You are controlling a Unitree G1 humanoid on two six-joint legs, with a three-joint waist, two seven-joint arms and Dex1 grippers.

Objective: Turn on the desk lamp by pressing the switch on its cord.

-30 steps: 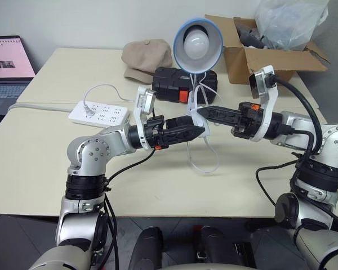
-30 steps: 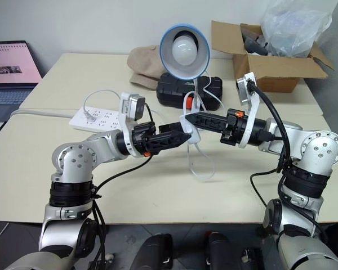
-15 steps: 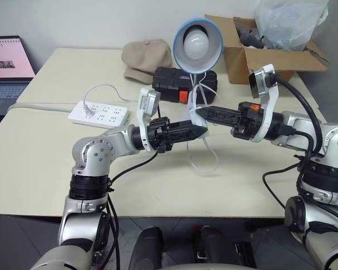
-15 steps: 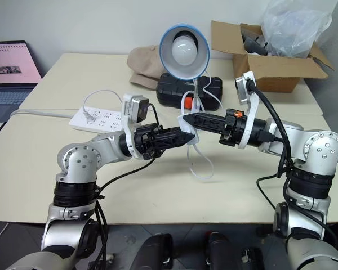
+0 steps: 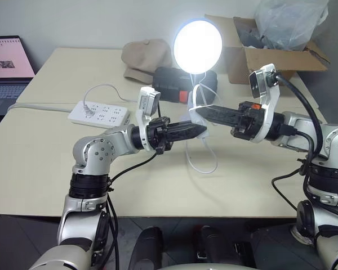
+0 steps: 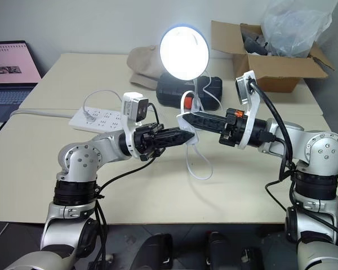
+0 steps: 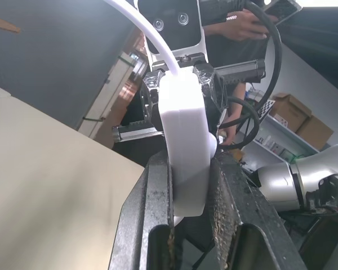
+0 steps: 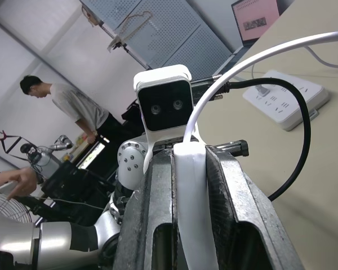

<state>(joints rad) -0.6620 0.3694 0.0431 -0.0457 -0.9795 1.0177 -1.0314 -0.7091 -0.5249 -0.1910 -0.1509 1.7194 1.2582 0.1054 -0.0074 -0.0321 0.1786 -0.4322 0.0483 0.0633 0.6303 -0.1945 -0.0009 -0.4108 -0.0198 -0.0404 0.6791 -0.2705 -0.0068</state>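
White plastic switch [image 7: 183, 140] sits pinched between the two black fingers of the left claw [image 5: 198, 130], raised above the desk [image 5: 34, 163] near its middle. Left wrist view: the fingers press on both flat sides of the switch, claw clenched on it. The right claw [image 5: 198, 113] comes in from the opposite side, tip to tip with the left, just above it; right wrist view shows its fingers [image 8: 158, 214] closed on the white piece of the cord line between them, so both claws grip the same small stretch.

The cord [image 5: 201, 163] hangs from the claws in a loose loop that drops to the desk below them, and another run rises behind toward the lamp's neck.

The desk lamp [image 5: 198, 46] stands just behind the two claws, shade facing the camera, bulb glowing bright white. Lamp is lit.

Behind the lamp: a black case [image 5: 169, 83], a tan cap [image 5: 146, 58] and an open cardboard box [image 5: 265, 62]. A white power strip [image 5: 98, 113] lies on the desk just behind the left forearm, well apart from the claws. A laptop [image 5: 8, 70] sits at the far left edge.
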